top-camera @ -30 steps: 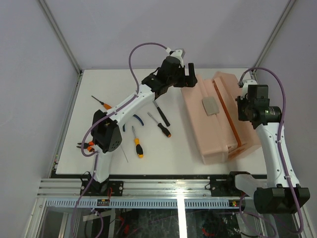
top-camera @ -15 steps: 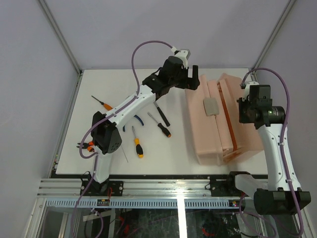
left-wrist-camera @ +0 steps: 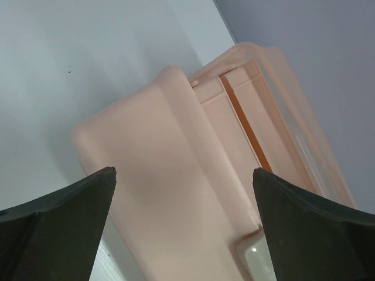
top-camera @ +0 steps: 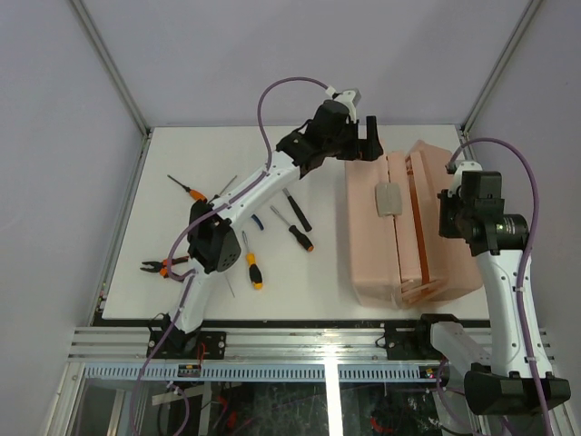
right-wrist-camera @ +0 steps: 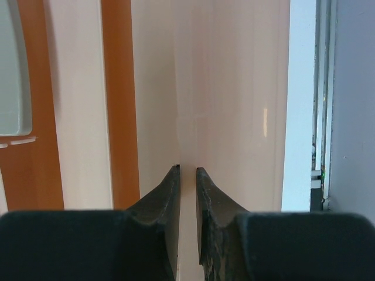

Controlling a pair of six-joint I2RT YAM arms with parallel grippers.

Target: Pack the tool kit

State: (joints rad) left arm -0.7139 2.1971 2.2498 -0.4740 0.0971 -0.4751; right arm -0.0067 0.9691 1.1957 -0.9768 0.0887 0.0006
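Observation:
The salmon-pink toolbox [top-camera: 372, 245] lies at the right of the table, its grey latch [top-camera: 388, 198] facing up. My right gripper [top-camera: 453, 216] is shut on a thin pink wall of the toolbox [right-wrist-camera: 234, 88] along its right side; the right wrist view shows that gripper [right-wrist-camera: 187, 171] pinching this edge. My left gripper [top-camera: 365, 138] hangs open and empty over the box's far left corner; in the left wrist view this gripper [left-wrist-camera: 183, 172] straddles the toolbox [left-wrist-camera: 152, 175] without touching. A yellow-black screwdriver [top-camera: 251, 264], an orange-black screwdriver [top-camera: 296, 230], pliers [top-camera: 159, 266] and an orange screwdriver [top-camera: 186, 189] lie on the table.
A black-handled tool [top-camera: 295, 208] and a blue curved piece [top-camera: 255, 218] lie under the left arm. An orange strip [top-camera: 418, 218] runs along the toolbox. The table's right edge [right-wrist-camera: 299, 117] is close beside the box. Grey walls stand behind.
The toolbox has swung round and shifted right, now lying nearly square to the table. My left gripper moved right with it. My right gripper moved slightly nearer, still shut on the box.

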